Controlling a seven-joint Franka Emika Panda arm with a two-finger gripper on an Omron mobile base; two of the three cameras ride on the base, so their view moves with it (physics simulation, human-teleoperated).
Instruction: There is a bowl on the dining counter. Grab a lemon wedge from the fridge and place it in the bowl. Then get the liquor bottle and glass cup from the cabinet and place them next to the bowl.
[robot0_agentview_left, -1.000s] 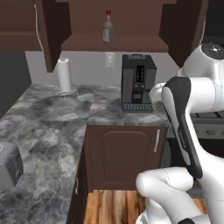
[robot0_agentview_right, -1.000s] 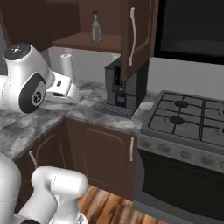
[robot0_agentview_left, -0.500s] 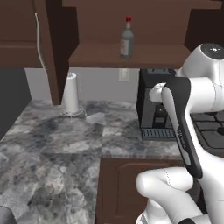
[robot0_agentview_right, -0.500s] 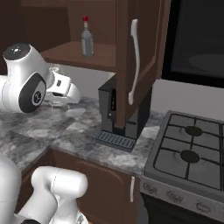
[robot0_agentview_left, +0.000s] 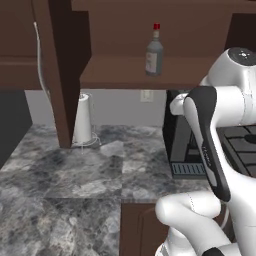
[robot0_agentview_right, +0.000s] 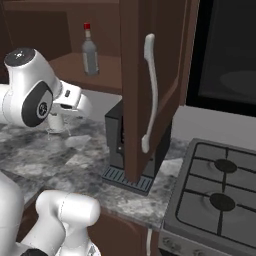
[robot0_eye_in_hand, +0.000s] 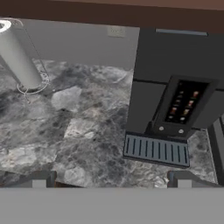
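Open cabinet (robot0_agentview_left: 60, 60) with the liquor bottle (robot0_agentview_left: 154, 51) standing upright on its shelf, above the marbled counter (robot0_agentview_left: 65, 185).
The bottle stands near the front edge of the shelf, alone, red cap up. The gripper (robot0_eye_in_hand: 111, 179) hangs over the counter with its fingers (robot0_eye_in_hand: 39, 178) spread wide and nothing between them, facing the black coffee machine (robot0_eye_in_hand: 175, 105); a white paper towel roll (robot0_eye_in_hand: 18, 57) stands near the back edge of the counter.
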